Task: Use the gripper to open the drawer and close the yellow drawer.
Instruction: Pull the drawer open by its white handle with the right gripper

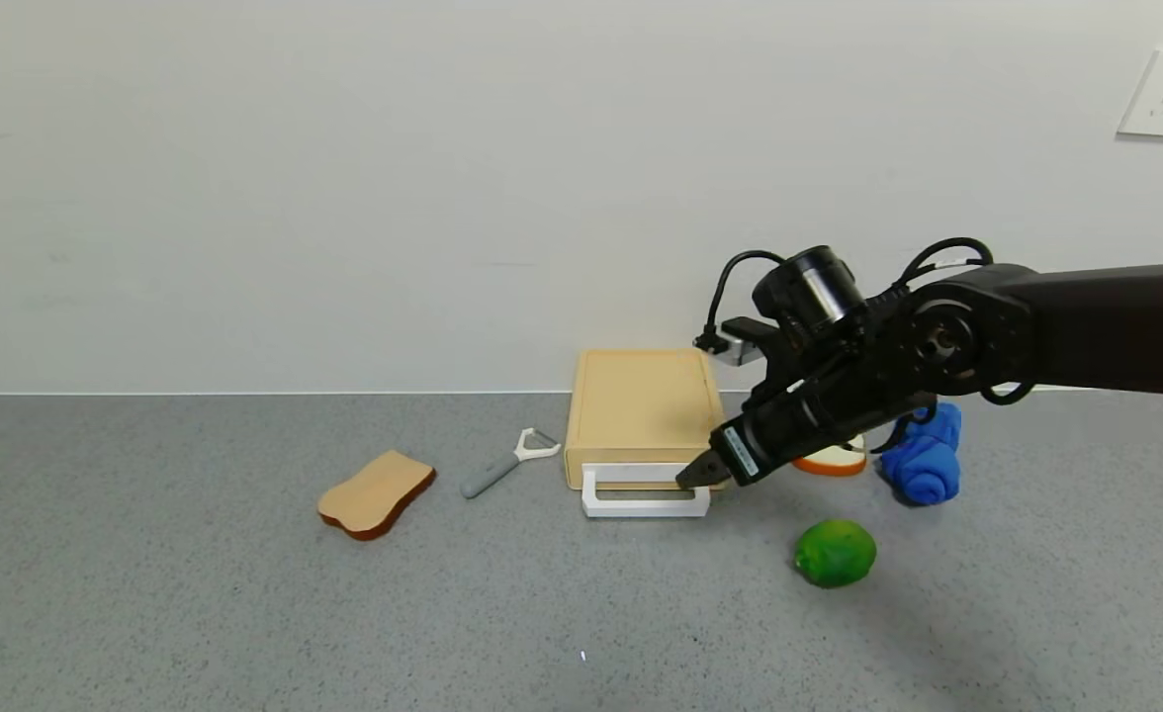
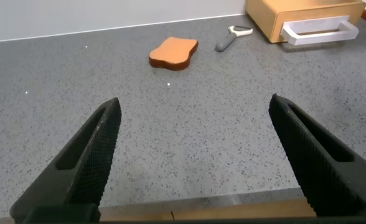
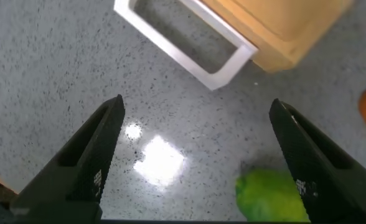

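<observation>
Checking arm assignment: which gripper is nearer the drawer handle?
Right. The right gripper hangs open at the right end of the handle. The left gripper, also open, is well back across the table, with the drawer far off.

Right gripper (image 1: 692,476): black body tapering to dark pointed metal jaws, with a white printed label just behind the tips; behind that sit a black cylinder with a glossy grey band, a round black wrist joint with a recessed hub, a small silver-grey block, and looping black cables on a dark arm. Left gripper (image 2: 195,162): two black wedge-shaped fingers (image 2: 89,155) with finely ribbed inner faces and a recessed slot on each outer side.
</observation>
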